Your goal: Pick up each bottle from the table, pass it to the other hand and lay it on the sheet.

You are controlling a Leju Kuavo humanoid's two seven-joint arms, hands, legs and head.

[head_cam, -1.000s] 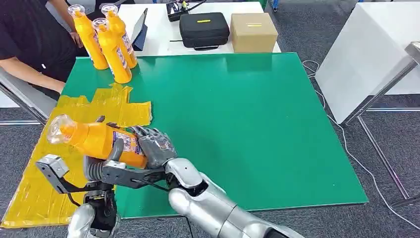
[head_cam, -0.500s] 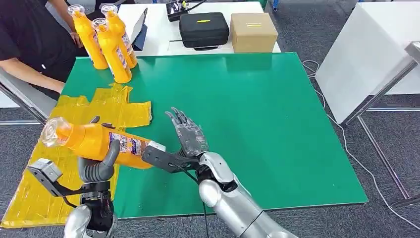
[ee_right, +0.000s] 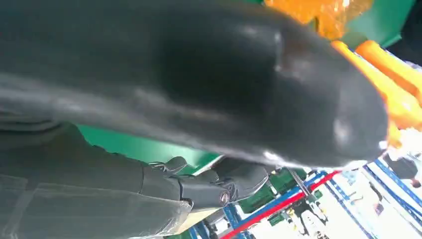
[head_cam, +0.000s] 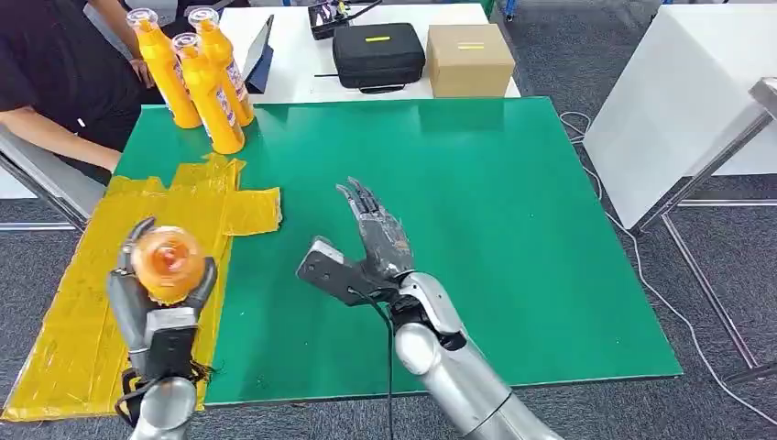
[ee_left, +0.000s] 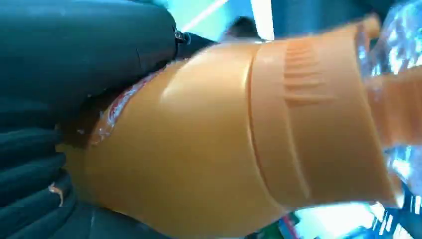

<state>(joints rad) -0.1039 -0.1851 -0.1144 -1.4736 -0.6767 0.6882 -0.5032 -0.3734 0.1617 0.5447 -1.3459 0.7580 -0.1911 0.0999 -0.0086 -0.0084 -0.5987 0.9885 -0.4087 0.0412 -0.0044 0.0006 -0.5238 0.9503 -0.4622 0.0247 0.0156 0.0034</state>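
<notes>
Head view — left hand [head_cam: 156, 302] grips bottle [head_cam: 167, 263].

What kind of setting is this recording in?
Probably a lab or robot test room: a green table on grey carpet, an equipment case and cardboard box on a white table behind, and a person seated alongside.

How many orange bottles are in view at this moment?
4. Three bottles stand upright together at the green table's far left corner. The fourth bottle is gripped by the left hand above the yellow sheet. The right hand holds nothing.
</notes>
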